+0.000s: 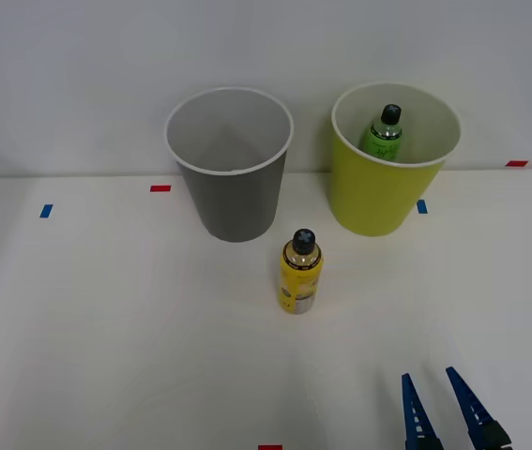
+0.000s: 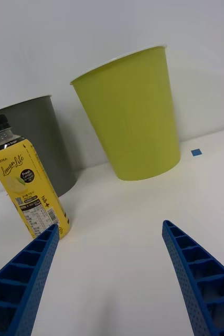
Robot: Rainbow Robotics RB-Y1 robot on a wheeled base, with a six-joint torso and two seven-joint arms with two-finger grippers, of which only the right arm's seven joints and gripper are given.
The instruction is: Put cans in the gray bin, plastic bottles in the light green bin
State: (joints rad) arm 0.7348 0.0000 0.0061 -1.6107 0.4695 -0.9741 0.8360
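The front view looks from above, forward and down, over the white counter (image 1: 106, 328) toward the pale wall behind it. It sits high enough to see into the mouths of the gray bin (image 1: 233, 192) and the light green bin (image 1: 383, 187), and takes in the counter from edge to edge.

The right wrist view sits low, close to the counter surface, facing toward the same wall with a slight upward tilt, so both bins show from the side. The blue fingers (image 2: 198, 278) frame its near edge.

Both views share the yellow-labelled bottle (image 1: 300, 274), the two bins and the counter between them.
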